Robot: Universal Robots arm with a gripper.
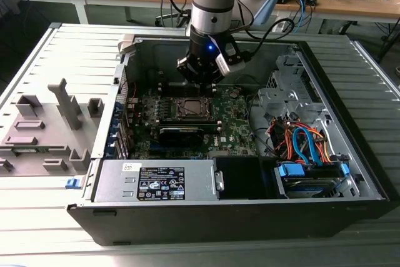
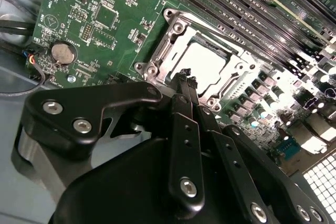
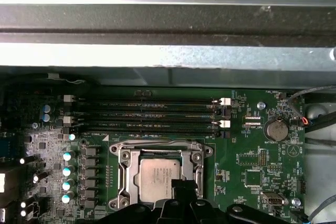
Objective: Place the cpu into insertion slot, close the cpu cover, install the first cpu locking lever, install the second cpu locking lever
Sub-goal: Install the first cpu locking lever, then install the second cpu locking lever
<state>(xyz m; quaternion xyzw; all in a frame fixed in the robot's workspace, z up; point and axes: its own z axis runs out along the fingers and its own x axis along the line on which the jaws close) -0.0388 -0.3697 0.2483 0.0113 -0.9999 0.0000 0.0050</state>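
The cpu [image 3: 157,178] lies flat in the insertion slot [image 1: 187,108] on the green motherboard, its silver-grey top [image 2: 203,62] showing through the window of the cpu cover [image 3: 126,174]. The cover [image 2: 164,55] lies down flat around the chip. A thin metal lever rod [image 3: 157,142] runs along the socket's edge beside the memory slots. My gripper [image 2: 185,75] hangs just above the socket's rim, its black fingers pressed together with nothing between them. In the exterior view the gripper [image 1: 201,83] hovers inside the open computer case, over the socket's far side.
Long black memory slots [image 3: 147,114] lie beside the socket, with a coin battery [image 3: 275,129] nearby. A grey power supply box [image 1: 156,182] fills the case's near side. Drive cage and coloured cables [image 1: 306,145] sit at the exterior view's right. A grey fixture [image 1: 47,129] stands outside the case.
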